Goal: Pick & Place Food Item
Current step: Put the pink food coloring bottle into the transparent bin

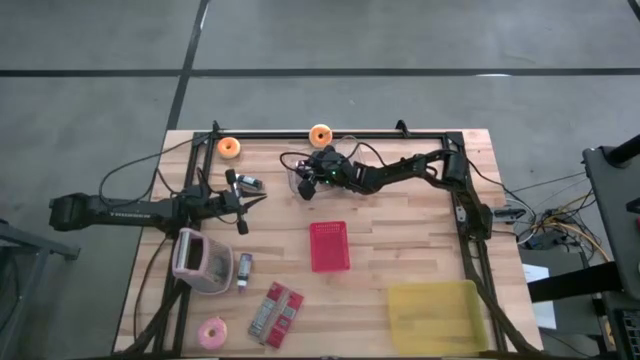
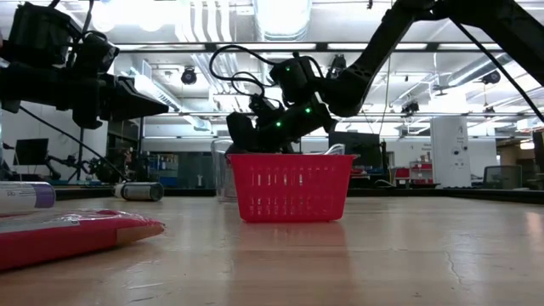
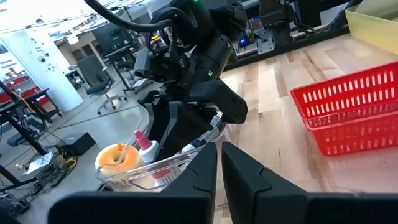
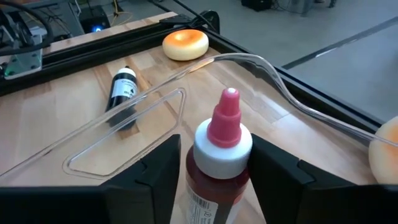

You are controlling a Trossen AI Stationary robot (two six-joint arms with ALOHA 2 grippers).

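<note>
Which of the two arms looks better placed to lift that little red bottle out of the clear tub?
The right one, probably. Its gripper already has the bottle between its fingers, inside the clear container. The left gripper hovers beside the container, holding nothing.

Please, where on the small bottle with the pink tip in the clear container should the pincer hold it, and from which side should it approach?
Probably the white cap shoulder or the neck just under it, from the side, over the container's rim. The bottle stands upright inside the clear container, its cap above the rim. The right pincer already straddles it there, one finger on each side, seemingly not yet closed.
</note>
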